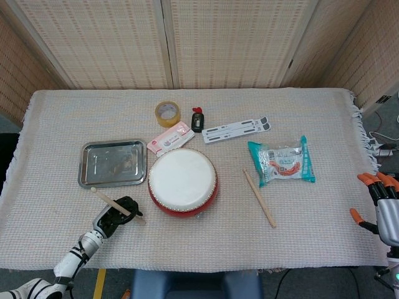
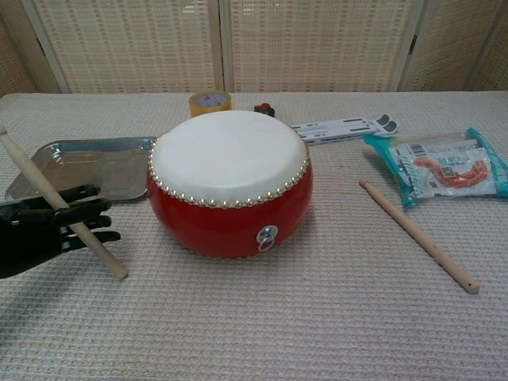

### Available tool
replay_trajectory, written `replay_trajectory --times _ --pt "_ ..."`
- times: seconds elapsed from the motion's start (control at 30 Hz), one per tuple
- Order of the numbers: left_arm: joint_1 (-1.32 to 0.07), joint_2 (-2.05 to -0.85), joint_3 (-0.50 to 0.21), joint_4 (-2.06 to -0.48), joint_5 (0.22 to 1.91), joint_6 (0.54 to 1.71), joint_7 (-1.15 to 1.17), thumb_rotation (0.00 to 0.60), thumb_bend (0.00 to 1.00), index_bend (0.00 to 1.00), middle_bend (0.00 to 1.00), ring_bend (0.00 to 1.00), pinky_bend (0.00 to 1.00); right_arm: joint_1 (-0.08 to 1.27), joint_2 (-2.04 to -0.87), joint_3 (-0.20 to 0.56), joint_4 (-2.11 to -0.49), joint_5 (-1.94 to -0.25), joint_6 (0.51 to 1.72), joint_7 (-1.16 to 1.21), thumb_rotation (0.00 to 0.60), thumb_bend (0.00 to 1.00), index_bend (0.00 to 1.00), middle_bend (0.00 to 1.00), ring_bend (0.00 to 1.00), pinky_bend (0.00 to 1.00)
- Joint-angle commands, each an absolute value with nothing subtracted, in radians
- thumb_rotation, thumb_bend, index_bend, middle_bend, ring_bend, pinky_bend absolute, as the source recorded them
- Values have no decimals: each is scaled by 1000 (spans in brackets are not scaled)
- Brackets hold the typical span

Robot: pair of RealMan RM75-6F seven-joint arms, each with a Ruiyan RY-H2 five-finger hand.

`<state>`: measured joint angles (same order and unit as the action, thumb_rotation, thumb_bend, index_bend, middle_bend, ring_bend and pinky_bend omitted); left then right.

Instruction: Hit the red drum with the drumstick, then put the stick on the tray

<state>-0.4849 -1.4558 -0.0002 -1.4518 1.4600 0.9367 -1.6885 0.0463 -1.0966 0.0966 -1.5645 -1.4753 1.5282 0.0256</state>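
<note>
Left hand [image 1: 117, 213], lower left of the head view: glossy black fingers and palm, joined to a silver-grey wrist cuff and a white forearm with dark bands. Right hand [image 1: 381, 202], at the right edge: pale grey metallic body, fingers [image 1: 368, 179] capped in orange. Small green light below it, possibly an indicator; too small to confirm.

Red drum [image 2: 230, 202] with white head, silver tray [image 1: 112, 163], black robot hand [image 2: 48, 230].
</note>
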Motion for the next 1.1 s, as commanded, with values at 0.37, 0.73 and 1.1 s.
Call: replay_trajectory --times 0.37,0.73,1.1 --pt "-482 -1458 15 -1428 1524 962 -1745 600 257 571 599 534 470 45 -1097 96 -1566 -1477 1530 25 600 236 179 166 65 121" --pt "-498 -1457 48 -1397 1580 984 -1804 600 212 458 525 469 471 45 -1098 97 -1569 -1479 1531 22 600 237 179 166 65 121" --pt "-503 -1463 56 -1390 1572 999 -1800 600 201 472 538 468 492 46 -1097 99 -1569 -1477 1531 20 600 237 179 166 65 121"
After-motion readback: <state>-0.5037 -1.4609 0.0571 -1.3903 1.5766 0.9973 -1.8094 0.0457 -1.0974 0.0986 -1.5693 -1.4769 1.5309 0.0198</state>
